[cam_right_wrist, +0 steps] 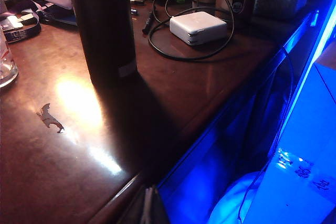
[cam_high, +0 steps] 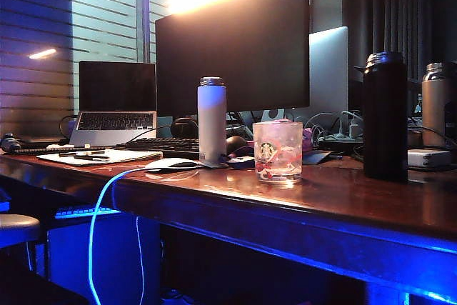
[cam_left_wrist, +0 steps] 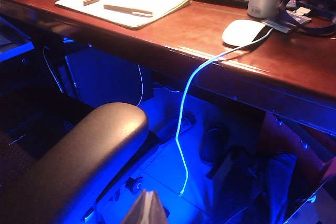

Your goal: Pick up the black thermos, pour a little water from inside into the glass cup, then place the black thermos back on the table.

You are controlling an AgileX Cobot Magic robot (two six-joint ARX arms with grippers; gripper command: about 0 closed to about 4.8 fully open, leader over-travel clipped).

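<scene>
While looking across the tabletop point(cam_high: 321, 205) from the exterior camera, find the black thermos point(cam_high: 385, 116) upright and ungrasped at 3 o'clock of the glass cup point(cam_high: 278, 151), well apart from it. Find a white bottle point(cam_high: 212, 121) at 9 o'clock of the cup, near it, with a white mouse point(cam_high: 171, 165) just beside at 8 o'clock. See a steel flask point(cam_high: 433, 105) at 2 o'clock of the thermos, further back. Spot neither tool from this camera. Through the left wrist camera, see the left tool point(cam_left_wrist: 145, 208) clenched on nothing, hanging off the tabletop's front edge over the blue-lit floor, beside a chair armrest point(cam_left_wrist: 79, 156), with a notebook point(cam_left_wrist: 126, 3) and pens lying up on the wood. Through the right wrist camera, see the right tool point(cam_right_wrist: 152, 208) clenched and empty at the front edge, short of the thermos base, well apart from a white charger point(cam_right_wrist: 198, 27) ringed by its cable
</scene>
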